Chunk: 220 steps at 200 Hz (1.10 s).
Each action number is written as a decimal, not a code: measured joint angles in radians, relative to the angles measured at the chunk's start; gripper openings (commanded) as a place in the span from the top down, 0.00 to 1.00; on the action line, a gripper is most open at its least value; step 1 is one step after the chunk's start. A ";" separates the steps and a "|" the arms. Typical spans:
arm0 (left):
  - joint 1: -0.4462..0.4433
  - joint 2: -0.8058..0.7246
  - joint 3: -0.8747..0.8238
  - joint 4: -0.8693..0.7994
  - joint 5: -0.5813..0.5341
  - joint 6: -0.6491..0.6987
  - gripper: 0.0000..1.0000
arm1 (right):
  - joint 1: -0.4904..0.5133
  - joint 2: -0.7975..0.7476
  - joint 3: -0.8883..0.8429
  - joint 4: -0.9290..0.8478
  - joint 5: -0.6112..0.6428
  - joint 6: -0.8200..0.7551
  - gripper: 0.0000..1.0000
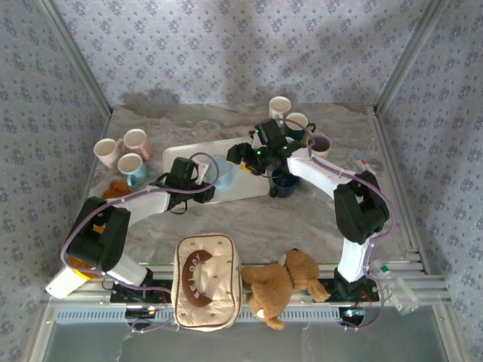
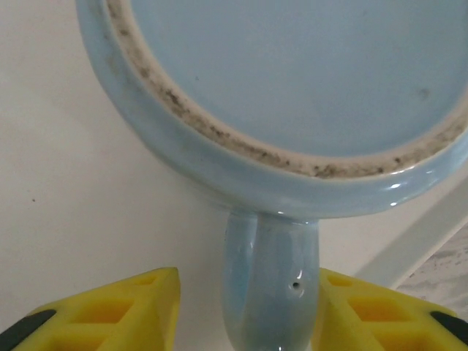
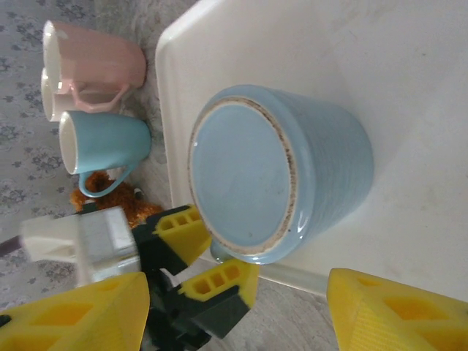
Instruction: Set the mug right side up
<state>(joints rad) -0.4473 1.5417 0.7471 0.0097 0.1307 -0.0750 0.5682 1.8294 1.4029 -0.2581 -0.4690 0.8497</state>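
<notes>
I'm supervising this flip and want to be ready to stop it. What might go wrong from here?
The left gripper straddles only the handle of the mug; lifted that way, the mug may swivel or slip. The right gripper hangs open close by, so the two could collide. The mug sits near the rim of the tray and might catch there.

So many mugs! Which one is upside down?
The pale blue ceramic mug on the white tray: its flat base faces up, while the pink mug and teal mug show open mouths.
</notes>
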 measured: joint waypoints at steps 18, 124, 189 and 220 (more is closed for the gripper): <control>-0.012 0.020 0.001 0.002 -0.009 0.010 0.64 | 0.000 -0.017 -0.002 0.000 0.000 0.000 0.33; -0.034 -0.031 0.034 -0.098 -0.001 0.027 1.00 | 0.000 -0.258 -0.160 -0.068 0.084 -0.103 0.32; -0.032 -0.149 0.275 -0.317 0.063 -0.053 1.00 | -0.004 -0.531 -0.335 -0.086 0.193 -0.278 0.28; -0.028 -0.149 0.411 -0.404 0.102 -0.113 1.00 | -0.007 -0.621 -0.383 -0.070 0.230 -0.379 0.28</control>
<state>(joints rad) -0.4755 1.3926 1.1580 -0.3943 0.2329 -0.1879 0.5613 1.2087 1.0203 -0.3279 -0.2390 0.4709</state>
